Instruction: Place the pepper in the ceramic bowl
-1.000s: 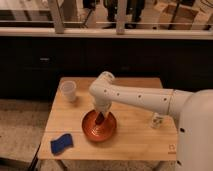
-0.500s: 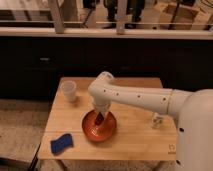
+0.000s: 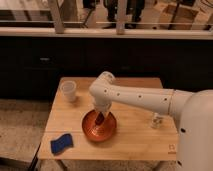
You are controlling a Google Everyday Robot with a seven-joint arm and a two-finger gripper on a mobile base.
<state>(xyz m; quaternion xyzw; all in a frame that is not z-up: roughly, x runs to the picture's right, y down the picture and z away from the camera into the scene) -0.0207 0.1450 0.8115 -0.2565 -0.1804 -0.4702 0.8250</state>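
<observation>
The robot's gripper (image 3: 101,115) hung over the middle of the ceramic bowl (image 3: 88,131), reached down from the white arm (image 3: 135,97) that stretched in from the machine's body at the right edge of the scene. The pincer appeared clamped on the pepper (image 3: 101,120), a small dark red piece that stood tilted at its tip, inside the bowl's rim and low over the glossy orange-brown floor. Whether the pepper touched that floor could not be told.

Little had changed from the views half a second and a full second before. The arm's bent elbow sat in nearly the same spot above the back of the wooden table (image 3: 135,137), and the gripper stayed over the bowl's centre, with at most a slight shift. The pepper showed at the gripper's tip as it had earlier, and it had not been let go.

The bowl kept its place near the front of the table, left of centre. A small white cup (image 3: 68,91) stood upright at the table's back left corner, well apart from the bowl. A blue sponge (image 3: 61,143) lay near the front left corner, just beside the bowl but not touching it. A small clear object (image 3: 157,120), too blurred to name, stood toward the right side under the arm. None of these had moved.
</observation>
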